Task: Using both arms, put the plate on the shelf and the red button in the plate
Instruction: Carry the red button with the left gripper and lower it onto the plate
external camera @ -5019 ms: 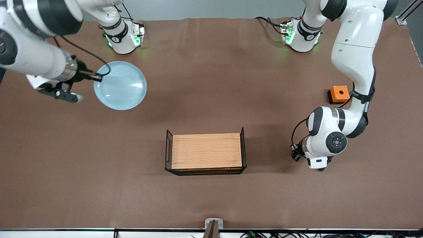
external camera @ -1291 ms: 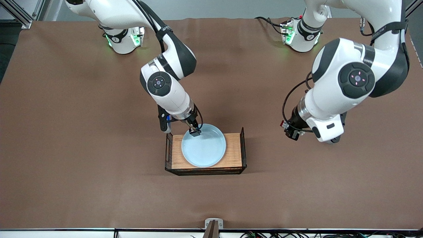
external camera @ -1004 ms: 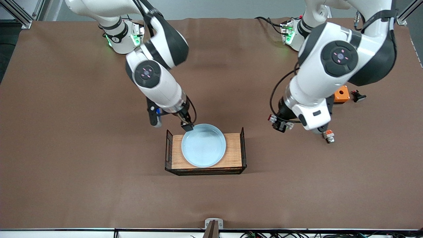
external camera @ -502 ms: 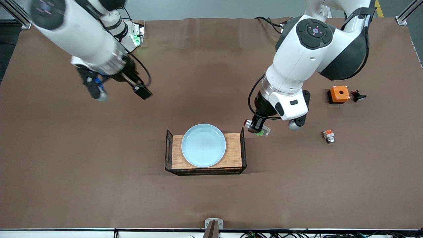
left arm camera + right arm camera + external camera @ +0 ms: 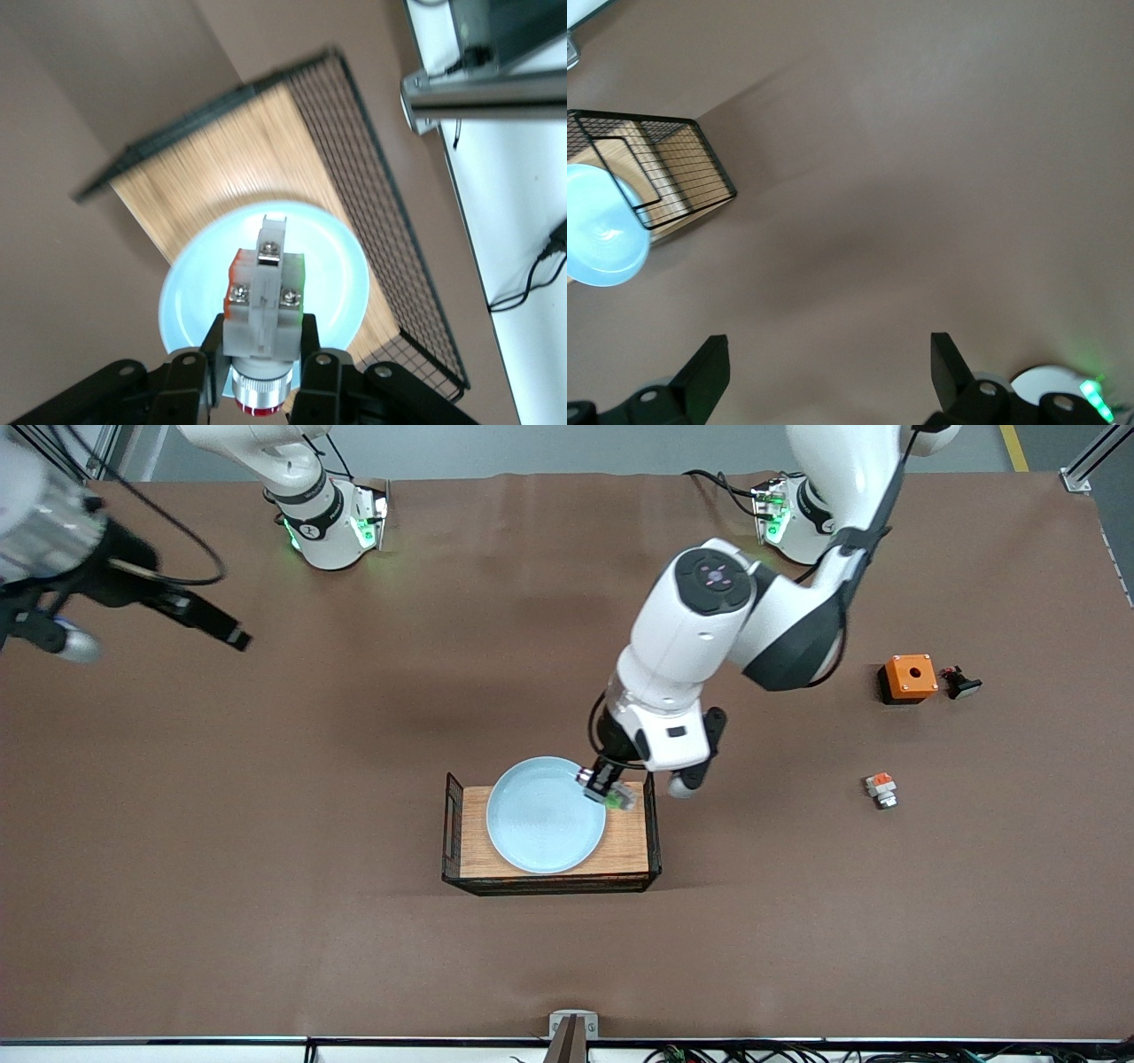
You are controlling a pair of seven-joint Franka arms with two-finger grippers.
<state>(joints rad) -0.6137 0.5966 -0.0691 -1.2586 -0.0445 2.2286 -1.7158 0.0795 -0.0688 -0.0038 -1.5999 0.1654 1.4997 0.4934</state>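
The pale blue plate (image 5: 546,815) lies on the wooden tray (image 5: 631,841) with black mesh ends. My left gripper (image 5: 606,788) is shut on the red button (image 5: 609,790), a white-grey switch piece with a red end and green spot, and holds it over the plate's rim at the left arm's end of the tray. In the left wrist view the button (image 5: 264,310) sits between the fingers, above the plate (image 5: 337,274). My right gripper (image 5: 217,627) is open and empty, up over the right arm's end of the table; the right wrist view (image 5: 824,367) shows its fingers wide apart.
An orange box with a hole (image 5: 908,677) and a small dark piece (image 5: 960,683) stand toward the left arm's end. A small white piece with an orange top (image 5: 881,788) lies nearer the camera than the box. The tray's mesh end (image 5: 654,824) rises beside the button.
The right gripper let go of the plate on the tray and drew away toward its end of the table. The left gripper carried the red button over to the plate's rim.
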